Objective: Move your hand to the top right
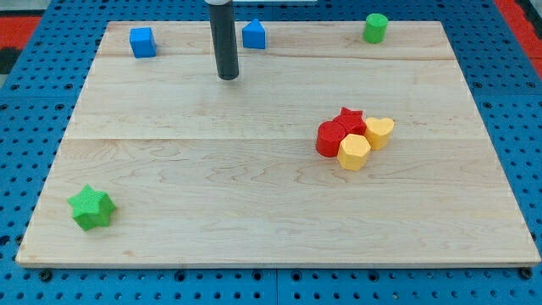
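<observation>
My tip point(229, 77) rests on the wooden board point(212, 186) near the view's top, left of centre. It stands between a blue cube point(142, 41) to its left and a blue pentagon-like block point(254, 35) just up and to its right. A green cylinder point(375, 28) stands at the view's top right, far from my tip. My tip touches no block.
A cluster right of centre holds a red star point(350, 119), a red cylinder point(330, 139), a yellow hexagon point(353, 153) and a yellow heart point(380, 131), touching one another. A green star point(91, 207) lies at the bottom left. A blue pegboard point(25, 127) surrounds the board.
</observation>
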### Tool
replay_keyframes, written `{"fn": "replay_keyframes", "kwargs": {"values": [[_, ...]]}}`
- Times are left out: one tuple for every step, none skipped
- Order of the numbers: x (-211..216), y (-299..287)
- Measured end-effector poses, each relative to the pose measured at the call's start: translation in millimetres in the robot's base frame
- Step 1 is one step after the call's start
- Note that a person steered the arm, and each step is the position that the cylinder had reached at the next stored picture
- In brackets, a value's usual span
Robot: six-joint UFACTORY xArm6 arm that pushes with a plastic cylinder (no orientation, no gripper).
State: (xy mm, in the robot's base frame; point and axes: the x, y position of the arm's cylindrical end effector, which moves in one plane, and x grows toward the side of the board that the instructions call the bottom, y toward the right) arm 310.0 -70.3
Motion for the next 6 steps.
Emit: {"fn": "replay_keyframes", "kwargs": {"values": [[-13.2,-6.8],[-9.9,-6.8],[-5.5,-2.0],[27.6,38.7],[30.0,91.9],[9.7,152.7]]}}
